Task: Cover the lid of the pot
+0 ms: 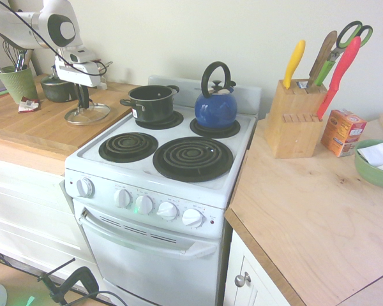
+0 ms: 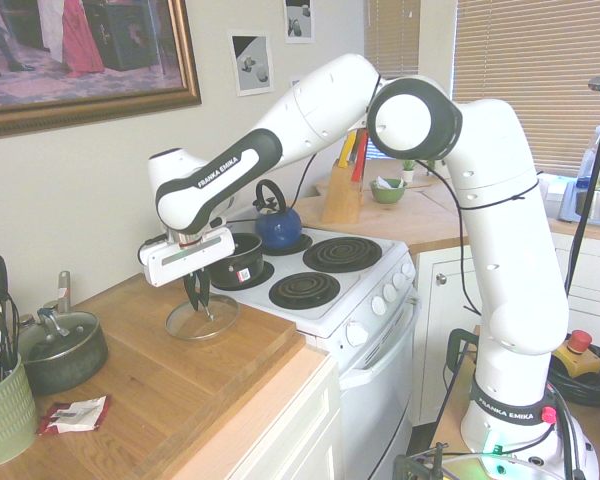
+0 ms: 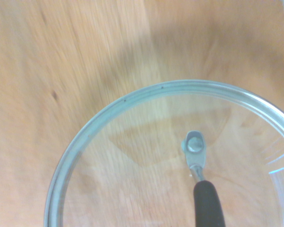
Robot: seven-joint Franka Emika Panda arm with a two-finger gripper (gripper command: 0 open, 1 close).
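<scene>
White stove (image 1: 179, 172) between two wooden counters; left counter (image 1: 32, 127) has the lid (image 1: 88, 115) just above it, near the stove edge. Arm reaches over it, gripper (image 2: 197, 292) pointing down with fingers pinched together at the lid's centre handle (image 3: 199, 163); the lid is held, its rim just off the wood. Black pot (image 1: 152, 103) uncovered on the rear left burner, blue kettle (image 1: 216, 105) beside it. Dark saucepan (image 2: 62, 348) and green utensil cup (image 1: 17, 83) further back on the counter.
</scene>
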